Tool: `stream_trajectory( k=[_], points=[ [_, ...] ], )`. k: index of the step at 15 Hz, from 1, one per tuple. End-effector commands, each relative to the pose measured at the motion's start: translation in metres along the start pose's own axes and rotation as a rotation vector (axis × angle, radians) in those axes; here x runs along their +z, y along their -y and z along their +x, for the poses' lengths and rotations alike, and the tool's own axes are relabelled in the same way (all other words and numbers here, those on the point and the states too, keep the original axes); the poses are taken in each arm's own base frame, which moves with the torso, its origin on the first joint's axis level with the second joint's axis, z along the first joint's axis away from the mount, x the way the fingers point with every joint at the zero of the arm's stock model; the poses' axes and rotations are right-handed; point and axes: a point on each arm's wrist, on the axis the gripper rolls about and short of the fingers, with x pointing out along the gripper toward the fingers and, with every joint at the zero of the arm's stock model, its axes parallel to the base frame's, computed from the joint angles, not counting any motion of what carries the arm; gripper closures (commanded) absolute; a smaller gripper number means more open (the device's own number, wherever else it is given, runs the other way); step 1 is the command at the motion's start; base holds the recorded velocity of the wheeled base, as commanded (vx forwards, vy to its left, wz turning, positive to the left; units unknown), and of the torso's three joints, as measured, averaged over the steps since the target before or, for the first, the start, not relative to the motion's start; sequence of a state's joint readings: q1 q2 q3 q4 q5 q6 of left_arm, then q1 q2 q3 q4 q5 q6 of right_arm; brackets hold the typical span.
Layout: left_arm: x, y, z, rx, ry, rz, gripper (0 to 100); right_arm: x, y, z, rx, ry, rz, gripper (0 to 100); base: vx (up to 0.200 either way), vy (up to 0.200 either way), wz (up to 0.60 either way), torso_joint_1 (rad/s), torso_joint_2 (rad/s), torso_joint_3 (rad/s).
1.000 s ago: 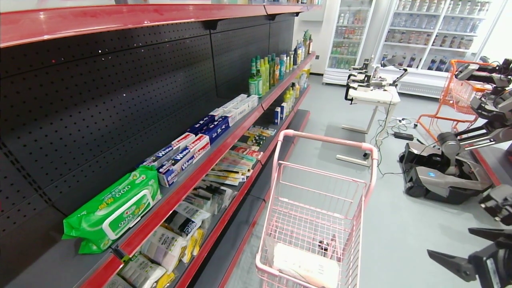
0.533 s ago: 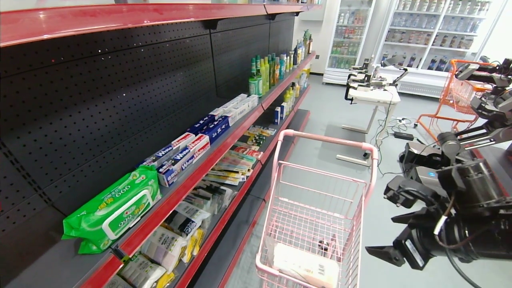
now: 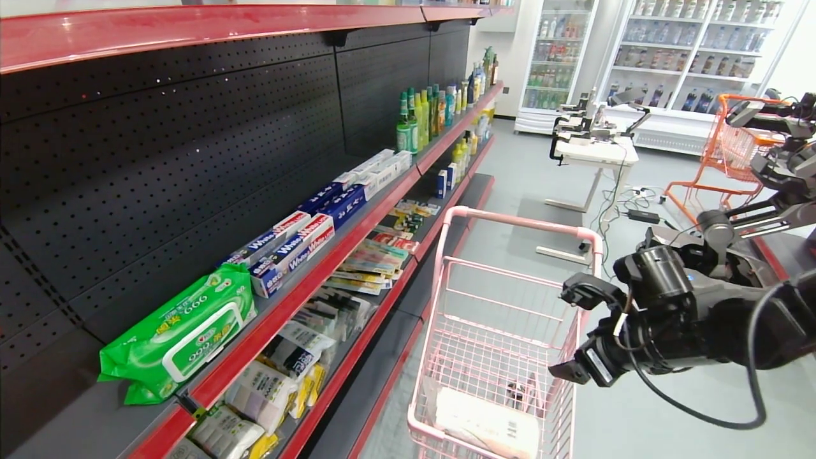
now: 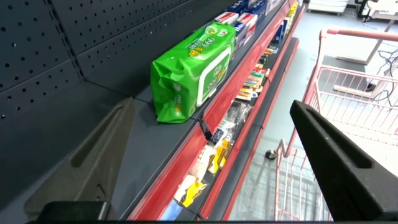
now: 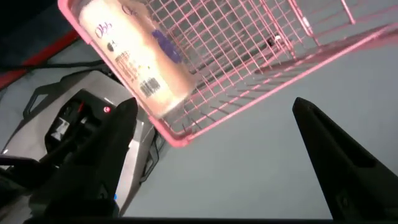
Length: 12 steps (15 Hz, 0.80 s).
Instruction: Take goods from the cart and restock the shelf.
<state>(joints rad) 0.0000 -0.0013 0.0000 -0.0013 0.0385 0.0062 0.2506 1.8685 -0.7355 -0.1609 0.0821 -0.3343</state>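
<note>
Right gripper point(image 3: 564, 331) hangs at the right side of the pink cart point(image 3: 449, 255), fingers spread wide, gripping nothing; white pack point(image 3: 488, 424) lies on the cart floor at the near end; left gripper point(image 4: 211, 165) is close to the shelf point(image 4: 165, 140), near the green wipes pack point(image 4: 193, 68), fingers wide apart, empty; toothpaste boxes point(image 3: 293, 245) lie farther along the shelf.

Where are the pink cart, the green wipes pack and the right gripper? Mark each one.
pink cart point(image 3: 523, 223), head view, on its handle bar.
green wipes pack point(image 3: 185, 331), head view, on its front face.
right gripper point(image 3: 560, 331), head view, midway between its fingertips.
</note>
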Motion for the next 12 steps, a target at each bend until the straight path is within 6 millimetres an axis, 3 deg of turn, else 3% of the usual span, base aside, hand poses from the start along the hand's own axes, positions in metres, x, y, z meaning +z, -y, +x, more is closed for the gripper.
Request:
stream_trajectory(
  k=[1,4,9,12],
  points=[
    [0.0,0.0,0.0,0.0,-0.001,0.0,0,0.015,-0.006,0.038,0.039,-0.032,-0.04,0,0.0,0.0,0.0,0.0,0.0,0.0],
    [0.0,0.0,0.0,0.001,-0.001,0.0,0,0.02,-0.017,0.062,0.071,-0.056,-0.103,0,0.0,0.0,0.0,0.0,0.0,0.0],
    [0.0,0.0,0.0,0.001,-0.001,0.0,0,0.024,-0.054,0.096,0.132,-0.091,-0.22,0,0.0,0.0,0.0,0.0,0.0,0.0],
    [0.0,0.0,0.0,0.001,-0.001,0.0,0,0.021,-0.07,0.106,0.133,-0.12,-0.3,0,0.0,0.0,0.0,0.0,0.0,0.0]
  ],
)
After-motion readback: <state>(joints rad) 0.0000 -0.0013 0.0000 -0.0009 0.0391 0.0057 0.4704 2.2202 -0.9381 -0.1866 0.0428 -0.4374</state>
